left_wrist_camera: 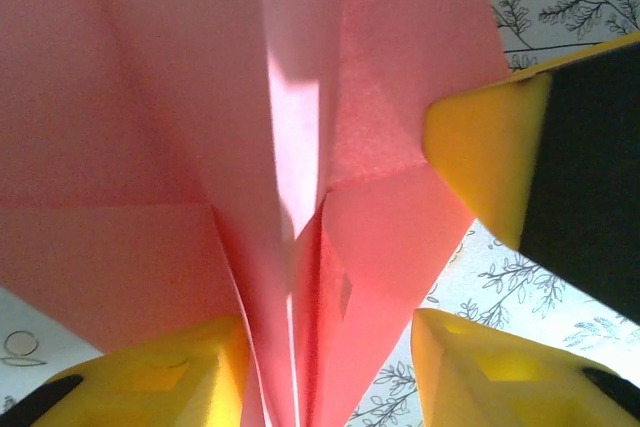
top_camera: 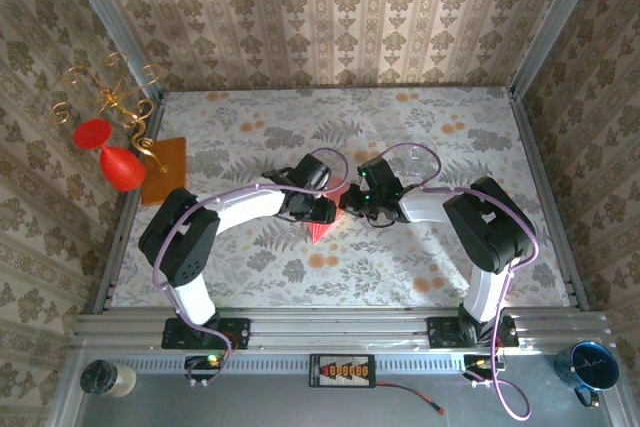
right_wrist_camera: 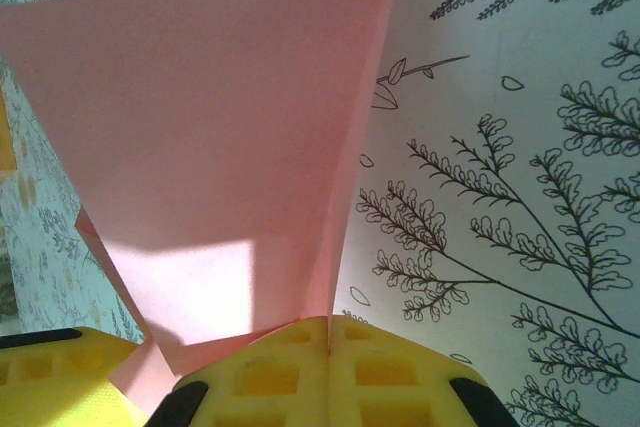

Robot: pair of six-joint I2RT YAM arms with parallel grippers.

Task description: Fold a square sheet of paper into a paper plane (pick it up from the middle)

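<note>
My left arm (top_camera: 245, 209) and right arm (top_camera: 425, 205) bend inward, wrists nearly meeting. My left pincer (left_wrist_camera: 330, 347) has its yellow fingers apart. My right pincer (right_wrist_camera: 329, 337) pinches the small pink paper plane (right_wrist_camera: 220, 147).

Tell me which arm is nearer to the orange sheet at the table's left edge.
Left. The left arm bends just beside the orange sheet, near the table's left edge; the right arm stands across the table, beyond the paper plane.

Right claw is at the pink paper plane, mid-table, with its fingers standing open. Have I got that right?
Not quite. The right claw is at the paper plane mid-table, but it is shut, not open. The right wrist view shows its yellow fingers pressed together with the plane's edge pinched between them.
</note>
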